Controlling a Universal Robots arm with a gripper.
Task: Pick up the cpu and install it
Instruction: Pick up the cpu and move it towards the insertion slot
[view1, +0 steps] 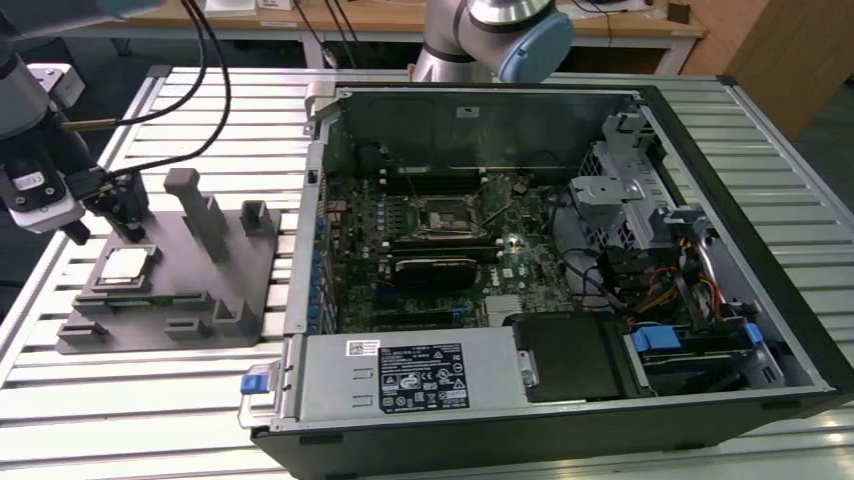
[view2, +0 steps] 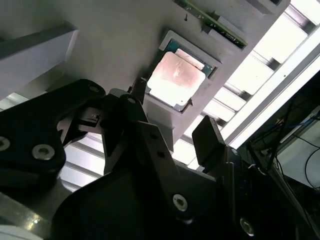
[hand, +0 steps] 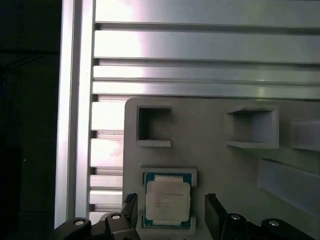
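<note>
Arm poised over the grey plastic fixture (view1: 200, 310) at the exterior view's left, gripper (view1: 104, 225) spread wide, black fingers (hand: 212, 212) flanking the cpu (hand: 167, 200), flat square, silvery-beige metal top, seated in a fixture recess, ribbed aluminium tabletop (view1: 134, 400).

A ribbed aluminium table (view1: 134, 410) stands before a wooden desk (view1: 400, 20).

Cpu (hand: 167, 199): smooth metal lid with a dull satin sheen, on a green board edge.
Fixture (hand: 220, 165): matt grey plastic, faintly grainy.
Table (hand: 200, 45): ribbed bare aluminium, brushed, with bright glare.
Gripper (hand: 171, 207): black, semi-matt, with shiny metal screw heads.
Computer case (view1: 534, 125), exterior view's right: black painted shell, bare grey sheet-metal interior.
</note>
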